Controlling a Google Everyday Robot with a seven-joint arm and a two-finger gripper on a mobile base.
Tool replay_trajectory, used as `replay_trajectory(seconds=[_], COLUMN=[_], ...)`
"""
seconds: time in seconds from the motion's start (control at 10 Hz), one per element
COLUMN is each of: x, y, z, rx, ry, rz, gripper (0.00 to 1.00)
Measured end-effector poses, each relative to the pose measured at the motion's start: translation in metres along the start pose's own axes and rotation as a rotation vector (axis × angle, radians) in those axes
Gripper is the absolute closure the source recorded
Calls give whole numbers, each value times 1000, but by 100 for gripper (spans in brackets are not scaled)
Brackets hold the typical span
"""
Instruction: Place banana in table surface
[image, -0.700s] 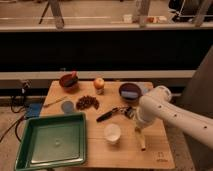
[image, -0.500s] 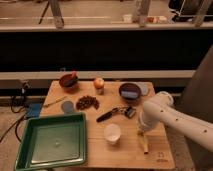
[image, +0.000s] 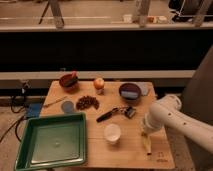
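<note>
Gripper (image: 145, 133) just above banana (image: 147, 146); banana lying on table (image: 127, 156) near right edge

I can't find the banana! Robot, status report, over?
Gripper low, right front of table. Banana just below it, lying on the wood. White cup nearby, apart.

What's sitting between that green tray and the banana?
A white cup stands between the green tray and the banana, in the camera view; the robot's hand is at the banana's far end.
</note>
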Motion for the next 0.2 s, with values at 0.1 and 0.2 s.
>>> replay_trajectory(seconds=[0.1, 0.2], x=[1, 2], y=[-3, -7], z=[-2, -2], rx=[16, 37], ry=[5, 13], rz=[0, -3], gripper=[21, 20])
